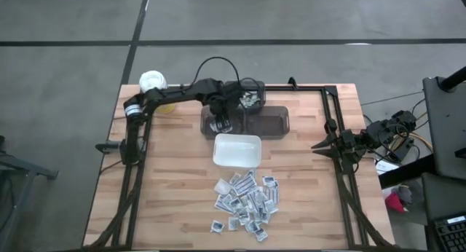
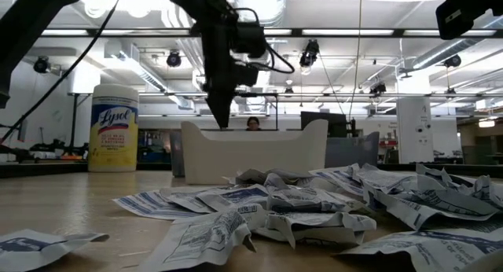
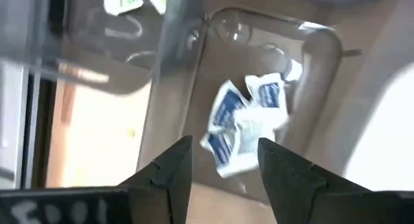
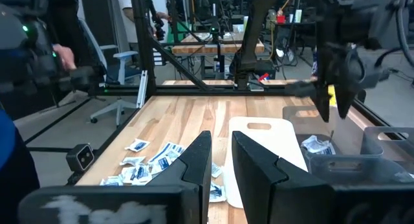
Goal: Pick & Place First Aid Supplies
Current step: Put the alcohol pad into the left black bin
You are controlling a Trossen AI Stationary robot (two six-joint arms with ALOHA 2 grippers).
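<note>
Left wrist view shows the left gripper (image 3: 223,162) spread apart above a crumpled packet (image 3: 242,123) lying loose inside the clear bin (image 3: 194,49), touching neither finger.

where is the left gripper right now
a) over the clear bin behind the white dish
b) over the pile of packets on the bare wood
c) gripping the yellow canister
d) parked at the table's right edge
a: in the high view the left gripper is over the clear bin behind the white dish, and its wrist view shows open fingers above packets lying in that bin.
</note>
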